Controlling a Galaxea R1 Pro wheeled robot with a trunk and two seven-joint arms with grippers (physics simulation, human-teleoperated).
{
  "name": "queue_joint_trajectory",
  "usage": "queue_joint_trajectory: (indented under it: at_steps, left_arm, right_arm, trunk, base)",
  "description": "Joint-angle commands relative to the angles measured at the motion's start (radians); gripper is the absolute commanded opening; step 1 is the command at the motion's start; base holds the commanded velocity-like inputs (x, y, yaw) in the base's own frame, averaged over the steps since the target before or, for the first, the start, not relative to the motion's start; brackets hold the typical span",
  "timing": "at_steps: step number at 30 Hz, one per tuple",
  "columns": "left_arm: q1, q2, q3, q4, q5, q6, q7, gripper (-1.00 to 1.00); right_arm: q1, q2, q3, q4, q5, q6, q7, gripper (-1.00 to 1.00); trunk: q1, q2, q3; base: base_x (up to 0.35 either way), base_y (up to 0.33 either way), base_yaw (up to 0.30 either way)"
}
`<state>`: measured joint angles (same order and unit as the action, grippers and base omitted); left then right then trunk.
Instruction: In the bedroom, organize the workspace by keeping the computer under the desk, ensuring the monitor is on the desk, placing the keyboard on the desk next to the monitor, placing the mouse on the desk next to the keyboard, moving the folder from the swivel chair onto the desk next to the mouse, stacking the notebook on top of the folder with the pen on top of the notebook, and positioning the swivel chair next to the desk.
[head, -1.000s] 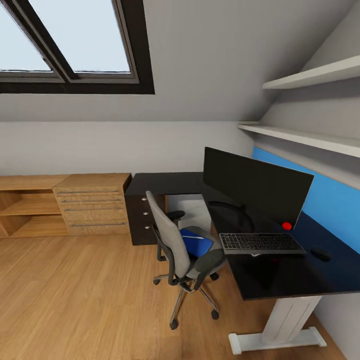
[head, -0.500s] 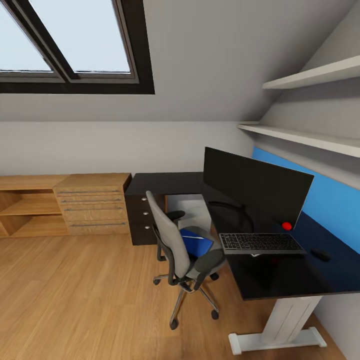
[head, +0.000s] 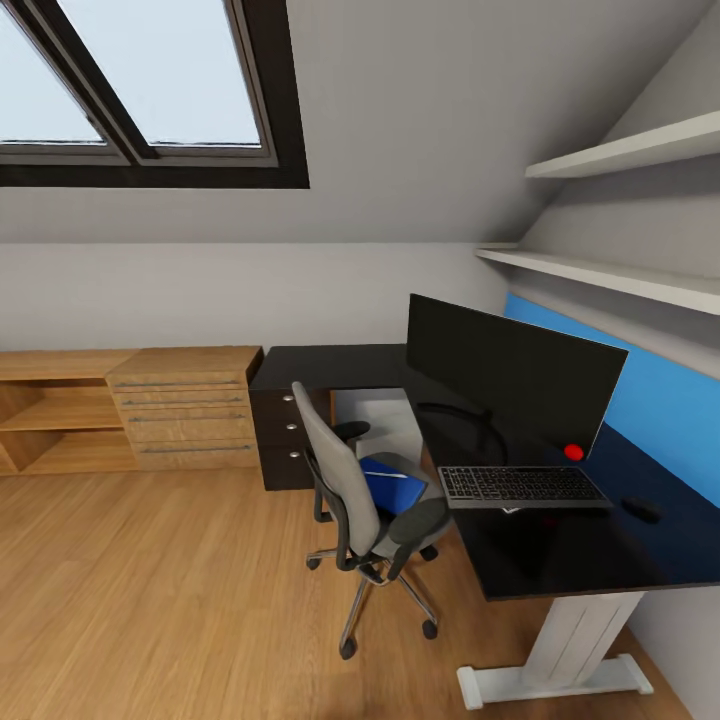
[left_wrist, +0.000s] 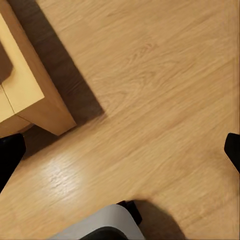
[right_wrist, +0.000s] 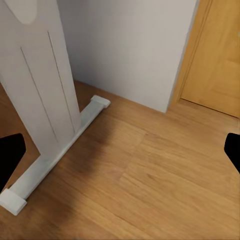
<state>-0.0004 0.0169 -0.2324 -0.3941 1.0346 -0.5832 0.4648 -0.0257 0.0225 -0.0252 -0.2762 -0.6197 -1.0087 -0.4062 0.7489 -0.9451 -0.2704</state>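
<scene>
The black L-shaped desk (head: 330, 366) stands in the right corner. On it are the wide black monitor (head: 510, 372), the keyboard (head: 522, 488) in front of it, and the small black mouse (head: 641, 508) to the keyboard's right. The grey swivel chair (head: 345, 485) faces the desk, with the blue folder (head: 392, 486) lying on its seat. The light-grey computer (head: 385, 420) sits under the desk behind the chair. The notebook is out of view, and the pen lies on the folder. My left gripper (left_wrist: 120, 155) hangs open over bare floor. My right gripper (right_wrist: 120, 152) is open near the desk's white leg (right_wrist: 35, 90).
A light-wood drawer chest (head: 185, 405) and open shelving (head: 55, 415) line the left wall under a skylight. Two white wall shelves (head: 610, 275) hang above the desk. A wooden door (right_wrist: 215, 55) is near my right gripper, and a light-wood furniture corner (left_wrist: 25, 90) near my left.
</scene>
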Motion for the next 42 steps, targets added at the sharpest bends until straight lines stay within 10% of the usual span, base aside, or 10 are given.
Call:
queue_joint_trajectory:
  at_steps: [1, 10, 11, 16, 42]
  left_arm:
    - [0.0, 0.001, -0.008, -0.003, 0.004, -0.005, 0.009, 1.0]
    - [-0.001, 0.011, -0.007, -0.005, 0.007, -0.002, -0.022, 1.0]
    - [0.0, 0.02, -0.007, -0.003, 0.007, 0.0, -0.222, 1.0]
    - [-0.001, 0.037, -0.005, 0.0, 0.01, 0.003, -0.349, 1.0]
    - [0.0, 0.031, -0.008, 0.003, 0.01, 0.003, -0.358, 1.0]
  right_arm:
    - [0.0, 0.001, -0.002, -0.001, 0.008, 0.0, -0.008, 1.0]
    - [0.0, 0.001, -0.003, -0.001, 0.008, -0.001, -0.006, 1.0]
    - [0.0, 0.001, -0.003, -0.001, 0.008, -0.001, -0.007, 1.0]
    - [0.0, 0.002, -0.002, -0.001, 0.009, 0.001, -0.006, 1.0]
    - [0.0, 0.004, -0.001, 0.0, 0.009, 0.001, -0.005, 1.0]
  trunk:
    - [0.0, -0.001, -0.001]
    - [0.035, -0.064, -0.029]
    - [0.038, -0.071, -0.033]
    - [0.058, -0.106, -0.048]
    - [0.157, -0.288, -0.13]
  base:
    - [0.0, 0.0, 0.0]
    - [0.0, 0.0, 0.0]
    - [0.0, 0.0, 0.0]
    - [0.0, 0.0, 0.0]
    - [0.0, 0.0, 0.0]
